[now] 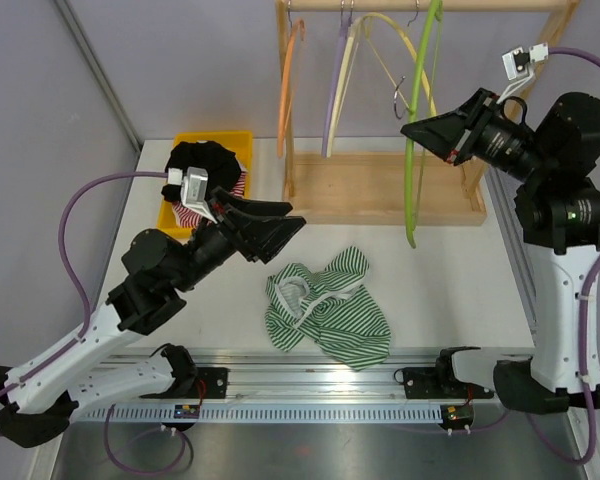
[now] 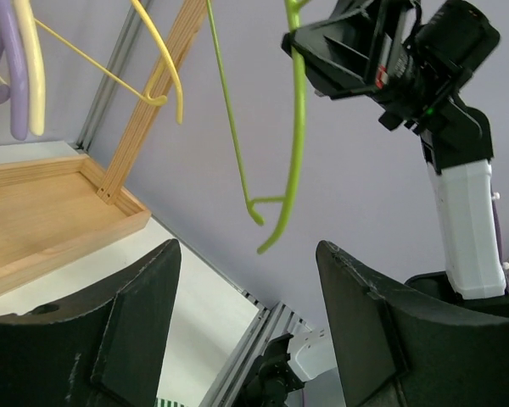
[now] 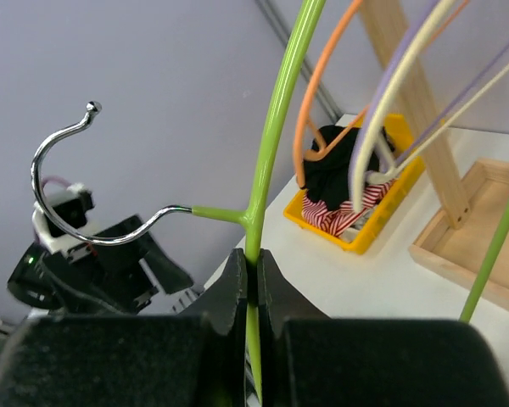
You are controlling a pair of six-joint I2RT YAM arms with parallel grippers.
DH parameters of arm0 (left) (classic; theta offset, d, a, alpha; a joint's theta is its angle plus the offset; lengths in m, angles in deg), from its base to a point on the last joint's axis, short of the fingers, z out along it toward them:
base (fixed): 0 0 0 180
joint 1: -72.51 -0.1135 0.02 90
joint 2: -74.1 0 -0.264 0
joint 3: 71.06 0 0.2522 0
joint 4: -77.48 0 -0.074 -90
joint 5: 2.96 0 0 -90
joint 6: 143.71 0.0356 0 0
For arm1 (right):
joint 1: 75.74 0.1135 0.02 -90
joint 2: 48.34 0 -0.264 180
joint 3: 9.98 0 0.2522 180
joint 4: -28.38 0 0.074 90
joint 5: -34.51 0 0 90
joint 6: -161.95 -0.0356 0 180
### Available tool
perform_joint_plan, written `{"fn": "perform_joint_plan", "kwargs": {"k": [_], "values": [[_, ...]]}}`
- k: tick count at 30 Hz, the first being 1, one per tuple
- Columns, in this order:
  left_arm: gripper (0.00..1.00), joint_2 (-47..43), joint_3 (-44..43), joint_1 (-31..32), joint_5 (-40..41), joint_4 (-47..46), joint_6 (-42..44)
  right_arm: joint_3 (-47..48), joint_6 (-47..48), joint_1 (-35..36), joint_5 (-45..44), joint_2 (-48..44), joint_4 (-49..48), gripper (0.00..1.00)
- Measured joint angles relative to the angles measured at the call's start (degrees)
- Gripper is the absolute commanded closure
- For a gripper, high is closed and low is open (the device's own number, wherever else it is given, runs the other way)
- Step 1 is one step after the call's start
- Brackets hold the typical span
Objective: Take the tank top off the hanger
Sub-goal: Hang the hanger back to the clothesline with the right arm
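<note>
A green-and-white striped tank top lies crumpled on the table, near the front middle, off any hanger. My right gripper is shut on a bare green hanger just below its metal hook and holds it in the air in front of the wooden rack; the wrist view shows the jaws clamped on the green stem. My left gripper is open and empty, raised above the table left of the tank top. The green hanger also shows in the left wrist view.
A wooden rack at the back holds orange, purple and yellow hangers. A yellow bin with dark and red-striped clothes stands at the back left. The rail runs along the front edge.
</note>
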Motion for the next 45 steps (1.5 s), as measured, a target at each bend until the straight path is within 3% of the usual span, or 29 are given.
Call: {"fn": "perform_joint_plan", "kwargs": {"k": [5, 12, 23, 29, 38, 45], "values": [[0.32, -2.4, 0.1, 0.0, 0.9, 2.3, 1.0, 2.3, -4.7, -11.7, 7.4, 5.1, -1.4, 1.00], [0.32, -5.7, 0.5, 0.0, 4.1, 5.2, 2.9, -7.3, -16.0, -21.4, 15.5, 4.8, -15.2, 1.00], [0.31, -2.8, 2.1, 0.0, 5.1, 5.6, 3.3, -20.6, -23.0, -24.0, 18.7, -3.2, -24.5, 1.00], [0.31, -2.1, 2.4, 0.0, 5.1, 5.7, 3.3, -21.9, -24.1, -25.2, 19.7, -3.1, -25.6, 1.00], [0.31, -2.1, 2.9, 0.0, 5.6, 6.1, 3.3, -16.8, -43.3, -30.7, 26.6, 14.6, -50.0, 1.00], [0.31, -0.8, 2.9, -0.2, 6.6, 6.2, 3.3, -2.8, -60.3, -32.9, 30.1, 31.4, -65.8, 1.00]]}}
